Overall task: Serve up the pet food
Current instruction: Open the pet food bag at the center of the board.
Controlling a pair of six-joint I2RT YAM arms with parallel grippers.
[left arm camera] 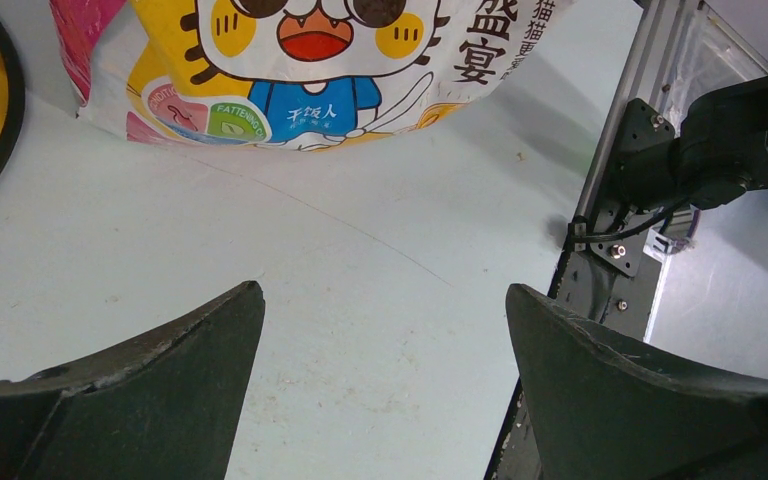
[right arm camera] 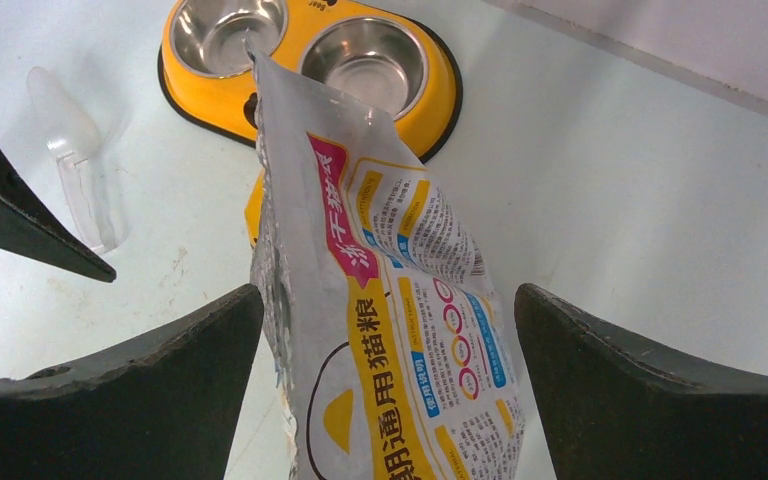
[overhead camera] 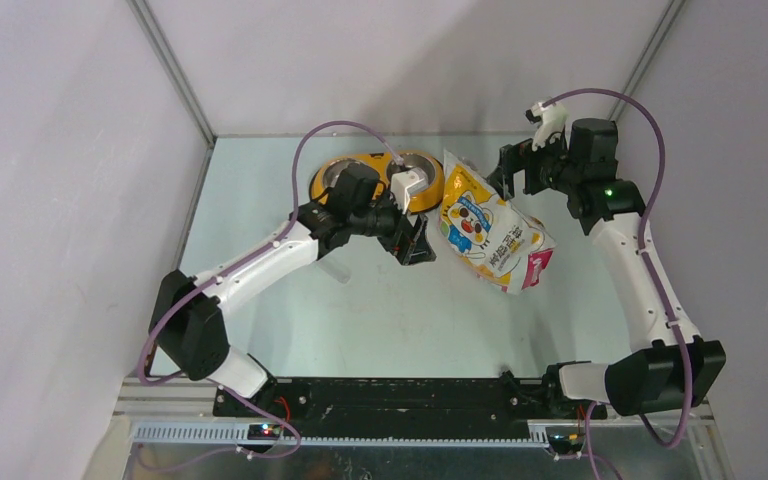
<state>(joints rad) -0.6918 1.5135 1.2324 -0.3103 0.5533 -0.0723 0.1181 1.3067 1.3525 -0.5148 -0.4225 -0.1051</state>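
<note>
On the table point(overhead camera: 380, 320), centre to far right:

Item 1, pet food bag point(overhead camera: 488, 232): crinkly foil, yellow-white, cartoon cat on the face, pink base. Lies tilted, top end toward the far side beside the double bowl point(right arm camera: 440, 90), pink base toward the near right. The kibble itself is hidden inside the foil.

Item 2, left gripper point(overhead camera: 412, 242): jaws spread wide, nothing held, bare table between the fingers point(left arm camera: 160, 380). Position: just left of the bag, at the near side of the bowl. On its own camera the bag's cat face lies ahead of the fingertips, apart from them.

Item 3, right gripper point(overhead camera: 508, 172): jaws spread wide, no grip closed on anything. Position: near the bag's far upper end, on its right. On its own camera the bag's printed back stands up in the gap between the two fingers; whether either finger touches the foil cannot be told.

Item 4, double bowl: yellow, two steel cups, just beyond the bag's top edge.

Item 5, scoop point(right arm camera: 70, 150): clear plastic, flat on the table, left of the bag and near the bowl
</note>
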